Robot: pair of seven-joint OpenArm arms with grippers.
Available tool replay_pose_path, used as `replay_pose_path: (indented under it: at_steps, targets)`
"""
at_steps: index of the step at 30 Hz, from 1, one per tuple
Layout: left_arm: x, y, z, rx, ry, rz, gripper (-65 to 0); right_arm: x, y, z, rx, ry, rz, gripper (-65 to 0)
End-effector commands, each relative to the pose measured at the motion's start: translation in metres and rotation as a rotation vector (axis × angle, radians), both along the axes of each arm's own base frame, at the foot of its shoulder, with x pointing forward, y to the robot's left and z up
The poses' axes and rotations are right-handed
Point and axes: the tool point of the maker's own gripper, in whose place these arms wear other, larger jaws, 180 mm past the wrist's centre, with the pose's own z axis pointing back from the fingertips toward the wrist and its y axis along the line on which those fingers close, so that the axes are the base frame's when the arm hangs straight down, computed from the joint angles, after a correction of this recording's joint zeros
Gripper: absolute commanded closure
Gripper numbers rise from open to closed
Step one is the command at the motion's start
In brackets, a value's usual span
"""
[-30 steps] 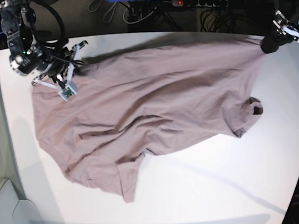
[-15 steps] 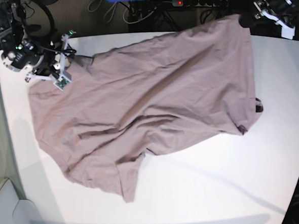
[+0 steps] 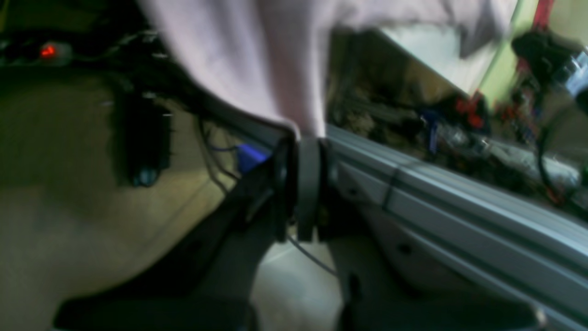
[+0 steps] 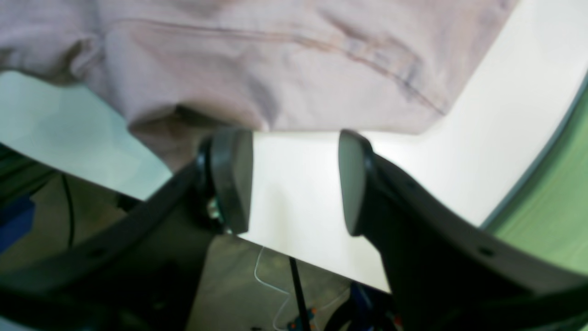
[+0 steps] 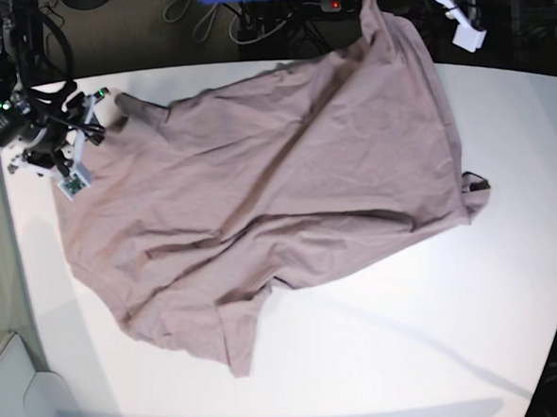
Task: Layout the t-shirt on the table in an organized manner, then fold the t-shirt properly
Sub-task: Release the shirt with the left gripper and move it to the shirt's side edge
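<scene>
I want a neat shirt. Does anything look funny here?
Yes. The shirt lies crooked and wrinkled on the table, and one corner is pulled up past the far edge, pinched in the left gripper. The right gripper has open jaws beside the shirt's edge, holding nothing.

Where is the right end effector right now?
In the base view the right end effector sits at the table's far left corner, open, just off the t-shirt's edge.

Left hand (image 3: pixel 301 156) pinched closed and raised; right hand (image 4: pixel 294 179) spread apart, low.
</scene>
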Motion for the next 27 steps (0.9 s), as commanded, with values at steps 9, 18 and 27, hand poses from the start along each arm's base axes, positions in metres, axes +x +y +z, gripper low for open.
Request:
replay_pose_path:
  at_steps: [9,18,27]
  targets:
    - [-0.018,-0.045,0.015,-0.041,-0.008,-0.223,-0.3,0.024,0.015,0.016,0.046,-0.087,0.003,-30.2]
    - [-0.046,-0.057,-0.007,0.057,0.045,-0.496,-0.3,0.030,0.015,0.020,0.046,-0.103,0.002,-30.2]
    - [-0.050,-0.052,-0.023,0.167,0.052,-0.609,-0.6,0.030,0.015,0.020,0.046,-0.103,0.002,-30.2]
